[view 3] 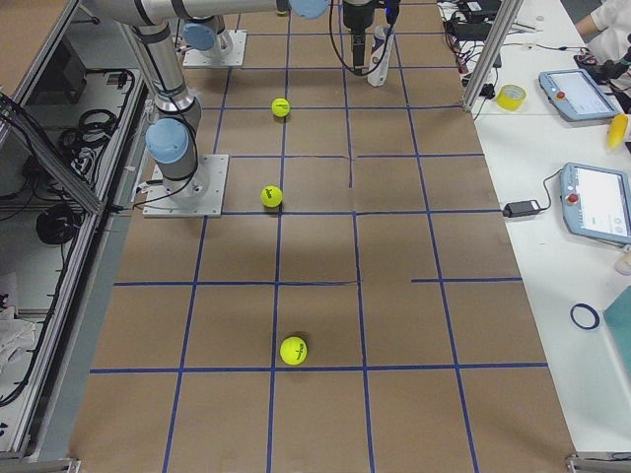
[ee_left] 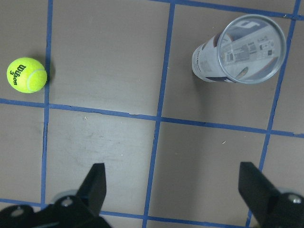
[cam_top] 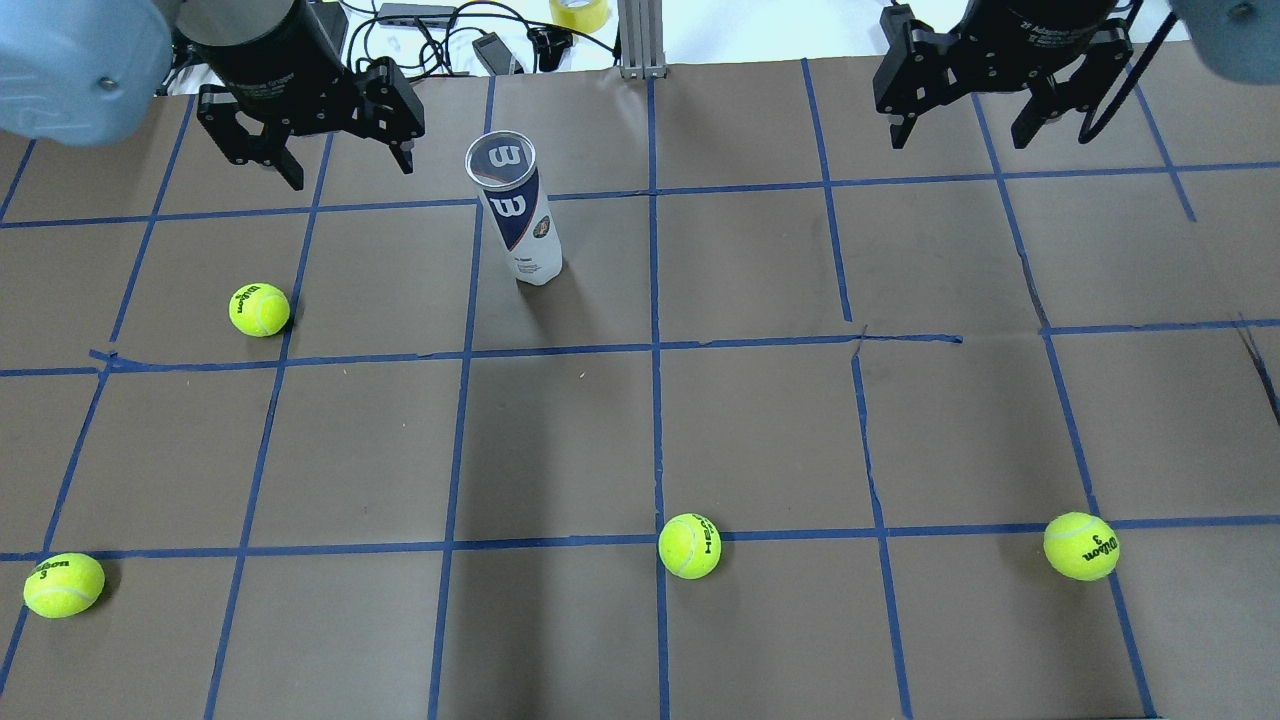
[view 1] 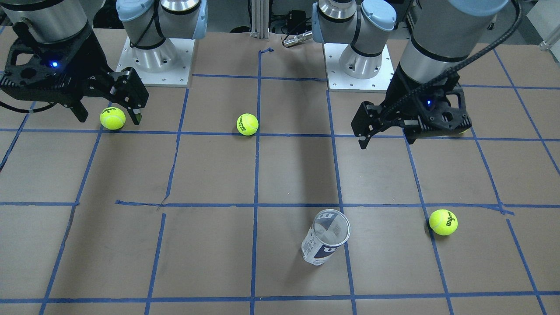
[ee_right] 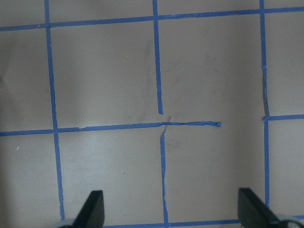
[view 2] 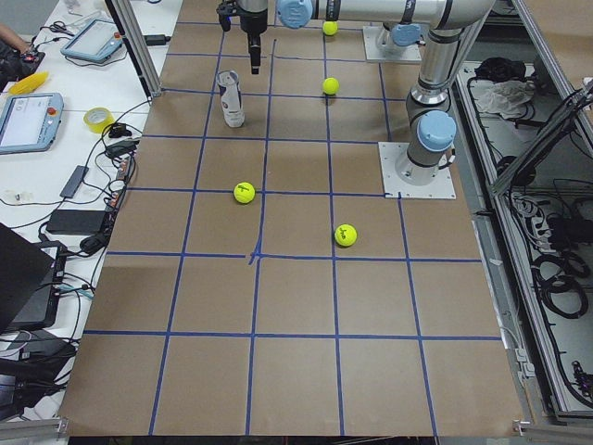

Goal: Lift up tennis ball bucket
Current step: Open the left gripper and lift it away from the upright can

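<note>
The tennis ball bucket (cam_top: 520, 215) is a clear tube with a white and navy label. It stands upright on the brown table, and also shows in the front view (view 1: 326, 238) and at the upper right of the left wrist view (ee_left: 237, 50). My left gripper (cam_top: 350, 172) is open and empty. It hangs above the table, apart from the tube and to its left in the overhead view. My right gripper (cam_top: 960, 135) is open and empty, high over the table's far right part. The right wrist view shows only bare table between its fingers (ee_right: 92, 211).
Several yellow-green tennis balls lie loose: one (cam_top: 259, 309) near the left gripper, one (cam_top: 63, 585) at the near left, one (cam_top: 689, 546) in the near middle, one (cam_top: 1080, 545) at the near right. Blue tape lines grid the table. Cables and a tape roll (cam_top: 578, 12) lie past the far edge.
</note>
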Available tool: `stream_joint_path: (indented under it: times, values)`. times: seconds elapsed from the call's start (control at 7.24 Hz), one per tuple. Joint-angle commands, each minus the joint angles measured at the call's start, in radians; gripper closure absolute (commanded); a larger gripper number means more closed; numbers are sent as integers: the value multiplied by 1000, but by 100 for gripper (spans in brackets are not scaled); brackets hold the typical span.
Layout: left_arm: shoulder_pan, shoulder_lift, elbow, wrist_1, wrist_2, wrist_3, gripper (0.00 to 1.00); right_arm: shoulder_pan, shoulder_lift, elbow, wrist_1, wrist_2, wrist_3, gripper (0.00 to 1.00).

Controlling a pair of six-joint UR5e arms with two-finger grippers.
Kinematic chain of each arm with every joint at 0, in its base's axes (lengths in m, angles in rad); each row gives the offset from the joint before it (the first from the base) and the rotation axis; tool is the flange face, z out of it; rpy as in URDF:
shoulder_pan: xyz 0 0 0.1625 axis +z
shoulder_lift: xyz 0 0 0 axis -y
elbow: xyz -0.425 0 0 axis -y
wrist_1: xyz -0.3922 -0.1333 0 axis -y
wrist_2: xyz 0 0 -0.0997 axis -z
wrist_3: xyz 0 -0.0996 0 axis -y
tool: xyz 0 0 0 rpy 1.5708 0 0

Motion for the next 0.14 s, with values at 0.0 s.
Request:
stream_joint_path:
  times: [0.0]
  values:
    - [8,37,-18,-39,-1,37,0,-1,0,0,0,0,0,0]
